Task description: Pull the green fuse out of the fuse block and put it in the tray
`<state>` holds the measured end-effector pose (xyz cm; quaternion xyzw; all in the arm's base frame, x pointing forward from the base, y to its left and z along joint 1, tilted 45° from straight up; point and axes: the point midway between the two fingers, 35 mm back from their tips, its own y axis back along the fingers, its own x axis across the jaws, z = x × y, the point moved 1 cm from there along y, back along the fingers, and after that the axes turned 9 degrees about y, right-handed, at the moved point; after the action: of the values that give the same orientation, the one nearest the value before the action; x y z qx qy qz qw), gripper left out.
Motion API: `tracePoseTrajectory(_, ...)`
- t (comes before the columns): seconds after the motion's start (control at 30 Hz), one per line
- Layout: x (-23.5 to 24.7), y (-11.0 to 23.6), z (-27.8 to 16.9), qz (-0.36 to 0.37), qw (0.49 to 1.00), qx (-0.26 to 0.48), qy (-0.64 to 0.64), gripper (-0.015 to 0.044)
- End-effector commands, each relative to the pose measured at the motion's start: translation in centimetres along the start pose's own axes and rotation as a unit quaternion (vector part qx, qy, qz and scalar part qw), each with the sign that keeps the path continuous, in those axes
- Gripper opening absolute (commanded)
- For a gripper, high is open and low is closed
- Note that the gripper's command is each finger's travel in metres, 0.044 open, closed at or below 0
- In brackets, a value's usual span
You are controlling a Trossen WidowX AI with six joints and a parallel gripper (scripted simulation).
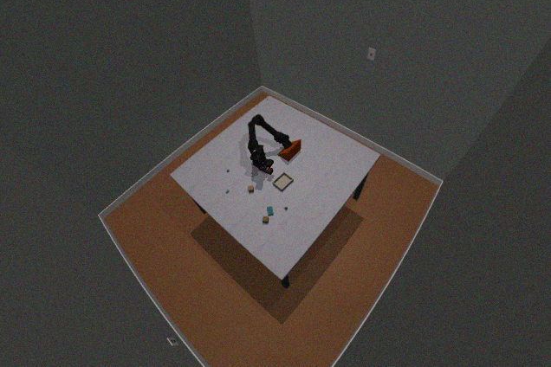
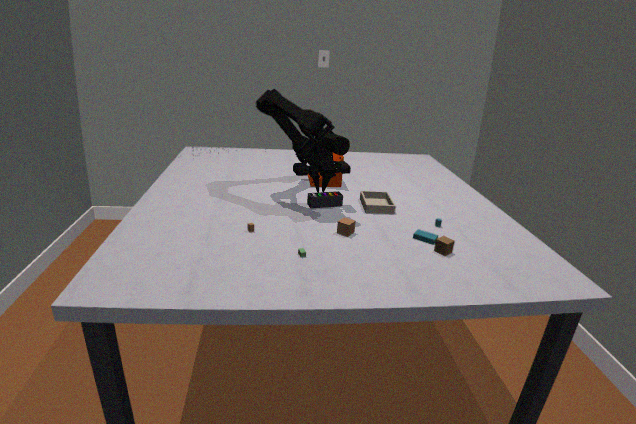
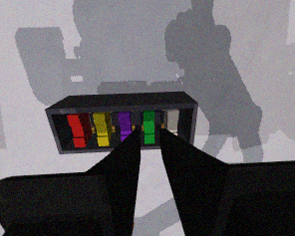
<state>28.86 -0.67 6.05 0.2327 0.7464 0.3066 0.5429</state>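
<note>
My gripper [image 3: 148, 132] hangs directly above the fuse block [image 3: 122, 121], fingers pointing down, with the green fuse [image 3: 148, 126] showing in the gap between the two tips. The fingers are set at a narrow spread and pinch nothing; I judge the gap just wide enough to straddle the fuse. The green fuse sits upright in its slot, fourth in a row of five, between the purple fuse [image 3: 124, 124] and the pale fuse [image 3: 172, 121]. The red fuse [image 3: 78, 129] and yellow fuse [image 3: 102, 129] occupy the other slots. The block's long axis runs left to right, so my fingers straddle the fuse along the row, each tip close to a neighbour. The coming move is a straight descent, and little sideways error is allowed. The tray [image 2: 377, 201] lies just right of the block and looks to hold nothing.
</note>
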Motion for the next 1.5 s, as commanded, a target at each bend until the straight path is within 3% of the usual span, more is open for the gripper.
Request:
tracePoseTrajectory(0.0, 0.0, -0.5, 0.0, -0.003, 1.0, 0.002, 0.003, 0.0073)
tracePoseTrajectory(0.87, 0.0, -1.6, 0.0, -0.003, 1.0, 0.002, 0.003, 0.0073)
tracePoseTrajectory(1.23, 0.0, -1.5, 0.0, 0.0, 1.0, 0.001, 0.0, 0.0)
tracePoseTrajectory(1.47, 0.0, -1.3, 0.0, 0.0, 1.0, 0.001, 0.001, 0.0)
